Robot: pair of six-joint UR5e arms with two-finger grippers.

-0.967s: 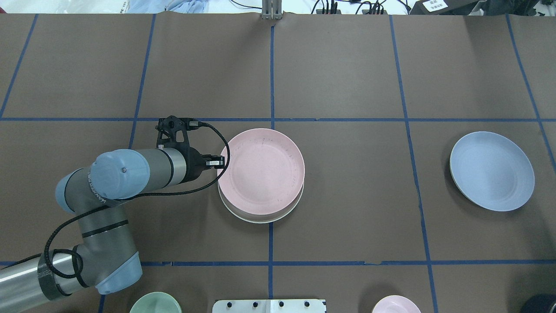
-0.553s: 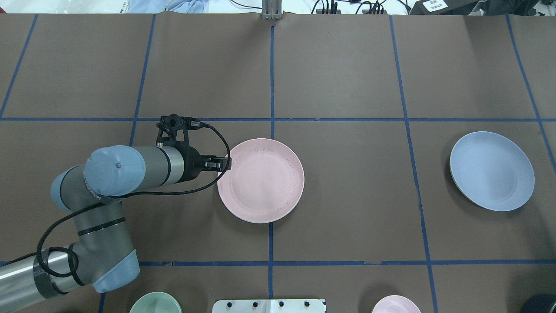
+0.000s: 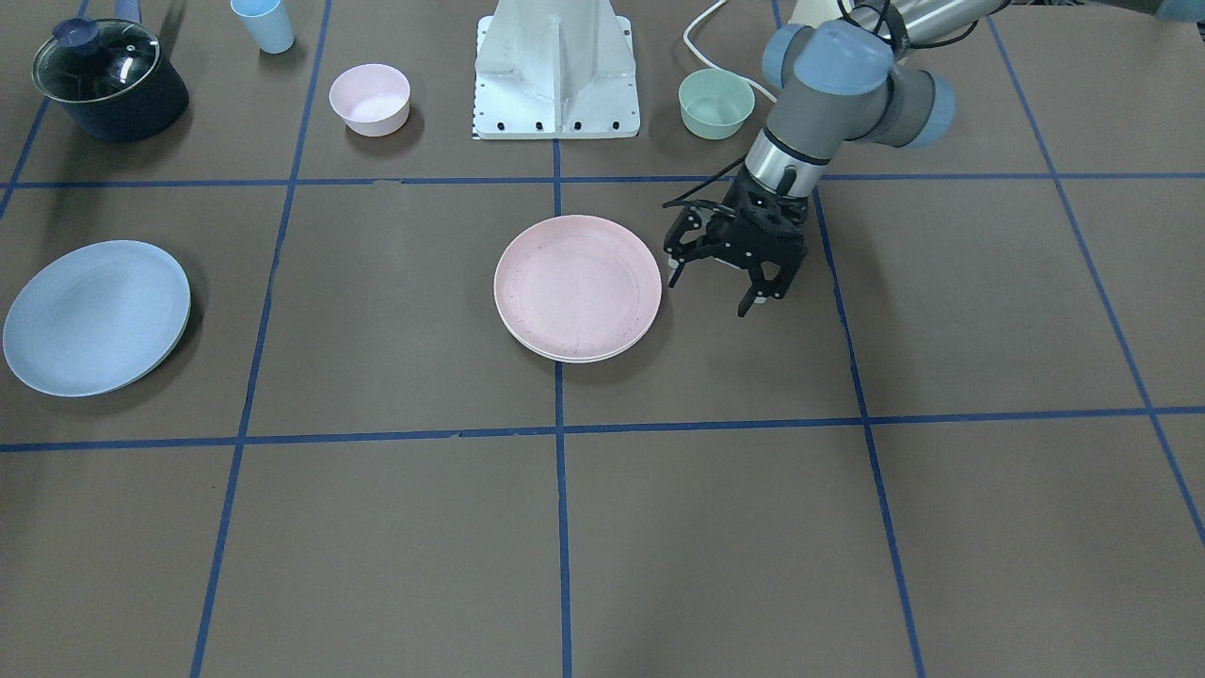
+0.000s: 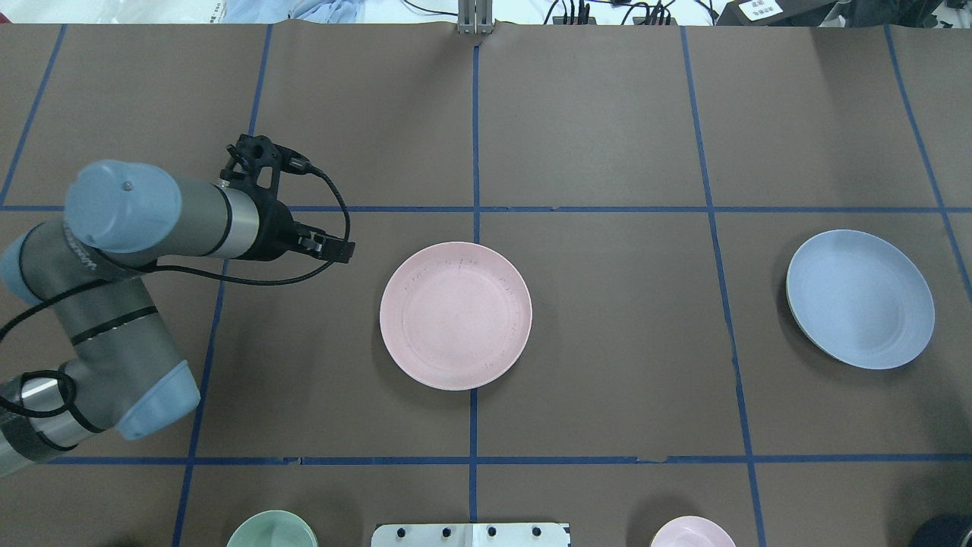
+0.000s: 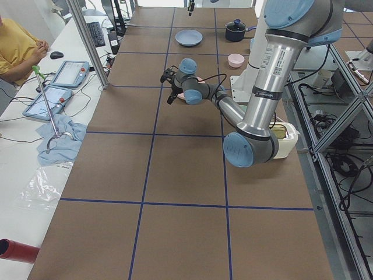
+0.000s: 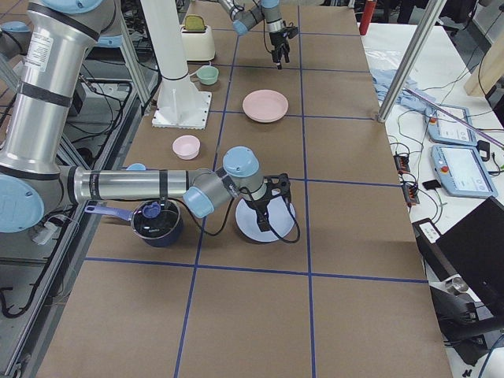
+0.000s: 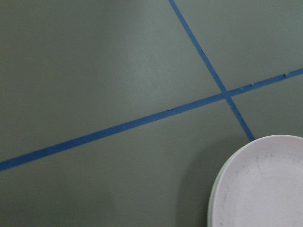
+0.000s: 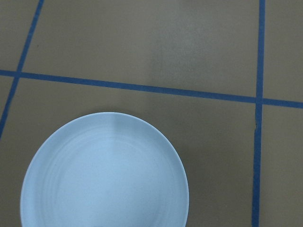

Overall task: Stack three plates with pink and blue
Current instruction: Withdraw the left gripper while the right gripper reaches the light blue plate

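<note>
The pale pink plate [image 4: 456, 315] lies flat at the table's middle on the cream-white plate, whose rim [image 3: 574, 358] shows under it in the front view. The stack's edge also shows in the left wrist view [image 7: 262, 187]. My left gripper [image 3: 708, 292] is open and empty, beside the stack and apart from it; in the overhead view it [image 4: 342, 249] is to the stack's left. The light blue plate [image 4: 859, 298] lies alone at the far right and fills the lower left of the right wrist view [image 8: 104, 175]. My right gripper [image 6: 266, 216] shows in the exterior right view, over the blue plate; I cannot tell whether it is open.
A mint-green bowl [image 3: 715, 104] and a small pink bowl [image 3: 369, 98] flank the white robot base [image 3: 557, 71]. A dark lidded pot [image 3: 108, 80] and a light blue cup [image 3: 264, 24] stand beyond the blue plate's side.
The pink plate came down level onto the cream-white plate. My left gripper let go of its rim and drew back to the left, away from the stack.
</note>
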